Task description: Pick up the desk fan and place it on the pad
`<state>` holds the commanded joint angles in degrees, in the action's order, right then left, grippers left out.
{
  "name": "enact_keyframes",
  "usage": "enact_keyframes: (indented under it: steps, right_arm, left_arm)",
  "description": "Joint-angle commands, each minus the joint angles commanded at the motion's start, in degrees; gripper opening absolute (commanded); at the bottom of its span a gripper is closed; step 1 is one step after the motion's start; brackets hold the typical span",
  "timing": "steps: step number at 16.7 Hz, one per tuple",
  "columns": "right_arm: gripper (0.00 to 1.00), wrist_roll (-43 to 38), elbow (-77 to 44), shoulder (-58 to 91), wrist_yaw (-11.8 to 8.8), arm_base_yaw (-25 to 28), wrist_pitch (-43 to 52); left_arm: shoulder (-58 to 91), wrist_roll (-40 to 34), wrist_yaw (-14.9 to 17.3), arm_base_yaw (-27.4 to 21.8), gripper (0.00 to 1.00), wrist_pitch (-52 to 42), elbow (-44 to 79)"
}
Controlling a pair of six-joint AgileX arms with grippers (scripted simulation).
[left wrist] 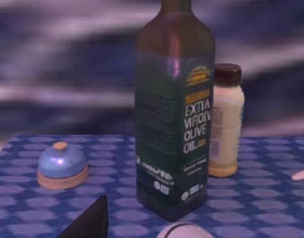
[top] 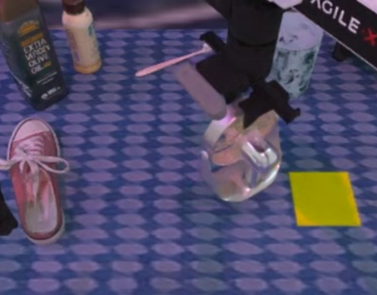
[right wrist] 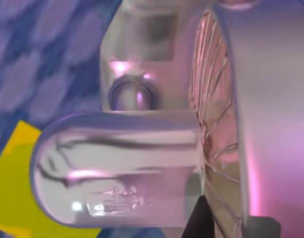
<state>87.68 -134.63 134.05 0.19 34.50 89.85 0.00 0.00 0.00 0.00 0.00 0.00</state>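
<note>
Right gripper [top: 237, 114]: it's sitting over the middle of the table with its dark fingers clamping the small shiny silver-chrome desk fan with the round ring housing [top: 240, 161], one finger on each side of the ring's upper edge, so I'd call it closed on the fan.

Fan: it's hanging below that gripper, just left of the flat bright yellow square pad [top: 324, 198] and not over it yet. Whether it's actually clear of the blue patterned tablecloth [top: 145, 184] I can't say from above.

Right wrist view: the chrome body is filling nearly the whole shot, with a corner of yellow peeking out behind it (so the pad is close and roughly in line).

Why the grip is up top: probably so the stubby base is staying free to land flat on the pad.

Left arm: parked at the table's left edge near the pink canvas sneaker [top: 34, 178]; can't tell what its fingers are doing.

Clutter: the speckled teal-white mug [top: 296, 52] is standing right behind the working arm, and the dark green olive oil bottle [top: 26, 52] is well off to the far left.

Next, I'm guessing: a short carry toward the right, then lowering.
</note>
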Motion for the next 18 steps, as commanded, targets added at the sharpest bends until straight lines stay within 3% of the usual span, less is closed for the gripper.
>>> enact_keyframes:
  steps: [4, 11, 15, 18]
  right_arm:
    - [0.0, -0.13, -5.25, 1.06, 0.03, 0.11, 4.71]
    - [0.0, -3.34, -4.54, 0.6, 0.49, -0.16, 4.06]
    - [0.0, -16.14, -2.6, -0.21, 2.01, -0.79, 2.31]
    - [0.0, -32.12, -0.5, -1.62, 3.37, -1.7, 0.37]
  left_arm:
    - [0.0, 0.0, 0.0, 0.0, 1.0, 0.0, 0.0]
    - [0.0, 0.0, 0.0, 0.0, 1.0, 0.0, 0.0]
    - [0.0, 0.0, 0.0, 0.0, 1.0, 0.0, 0.0]
    - [0.0, 0.0, 0.0, 0.0, 1.0, 0.0, 0.0]
